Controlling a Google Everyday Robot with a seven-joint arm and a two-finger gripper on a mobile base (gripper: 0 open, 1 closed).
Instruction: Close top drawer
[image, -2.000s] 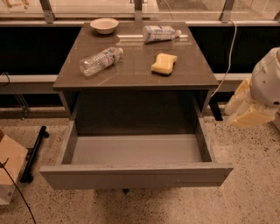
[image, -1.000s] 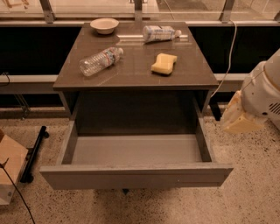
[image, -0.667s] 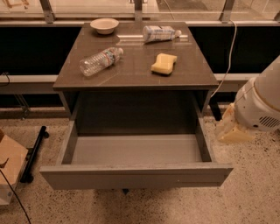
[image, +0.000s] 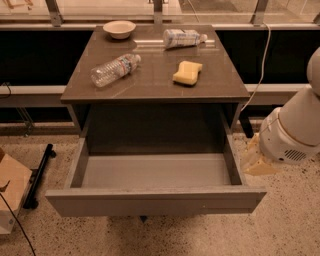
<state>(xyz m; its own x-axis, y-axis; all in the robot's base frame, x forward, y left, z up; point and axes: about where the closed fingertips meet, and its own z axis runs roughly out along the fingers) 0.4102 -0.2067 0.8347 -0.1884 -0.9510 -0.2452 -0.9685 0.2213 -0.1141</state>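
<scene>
One drawer matters here: the top drawer (image: 155, 201) stands pulled well out from under the cabinet's surface (image: 150, 85), its wide front panel running left to right nearest the camera. The gripper (image: 257, 161) hangs just beside the drawer's right wall, behind the line of that front panel; whether it is open or closed cannot be told. Closing likely means coming round to the front face and pushing it back. Labels on the clear water bottle (image: 115, 70) and the far bottle (image: 182, 37) are unreadable.

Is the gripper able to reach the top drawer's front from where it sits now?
Probably yes. The gripper hangs just right of the open top drawer, near its front right corner; only bare floor lies before the front panel.
</scene>
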